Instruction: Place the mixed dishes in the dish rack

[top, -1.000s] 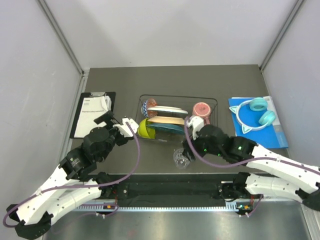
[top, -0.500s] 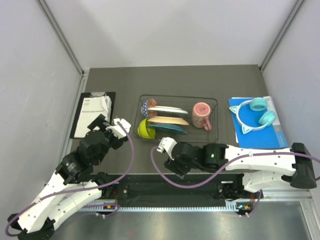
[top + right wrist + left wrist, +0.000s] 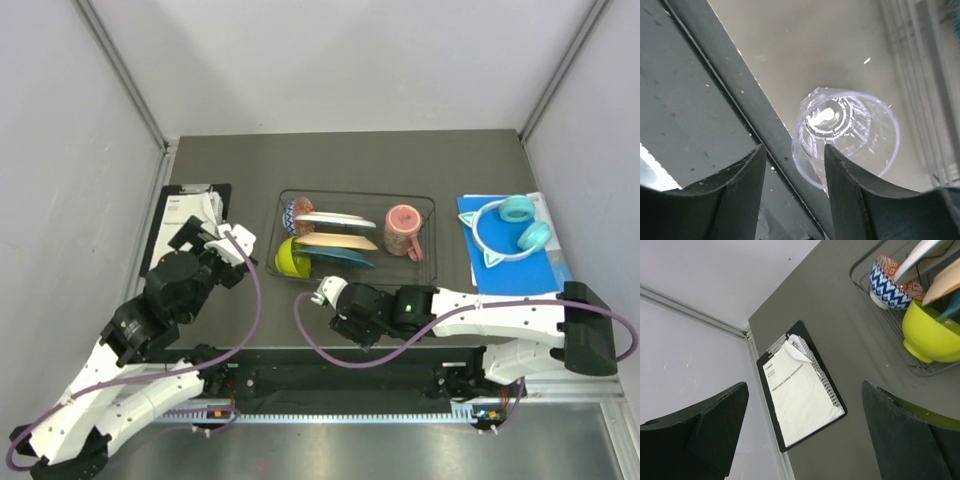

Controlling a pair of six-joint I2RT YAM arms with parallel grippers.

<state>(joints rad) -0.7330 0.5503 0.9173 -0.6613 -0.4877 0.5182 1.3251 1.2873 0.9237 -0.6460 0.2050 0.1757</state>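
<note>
The dish rack [image 3: 430, 203] of dark wire holds the blue-patterned bowl [image 3: 297, 212], white plate [image 3: 335, 220], peach plate [image 3: 336, 241], teal plate [image 3: 347, 259], lime-green bowl [image 3: 290, 259] and pink mug [image 3: 403, 229]. The clear glass [image 3: 847, 131] lies by the table's front edge, mouth toward the right wrist camera; the right arm hides it in the top view. My right gripper [image 3: 792, 200] [image 3: 347, 320] is open, its right finger [image 3: 855, 200] overlapping the glass rim. My left gripper [image 3: 205, 238] [image 3: 802, 435] is open and empty, left of the rack.
The clipboard with white paper [image 3: 185, 226] [image 3: 800, 390] lies at the left, under my left gripper. Turquoise headphones [image 3: 512, 228] rest on a blue sheet [image 3: 530, 268] at the right. The rack's corner [image 3: 890, 325], blue bowl [image 3: 887, 282] and lime bowl [image 3: 932, 335] show in the left wrist view.
My right gripper has shifted slightly leftward and nearer, down over the glass. My left gripper has drawn back left from the rack toward the clipboard.
</note>
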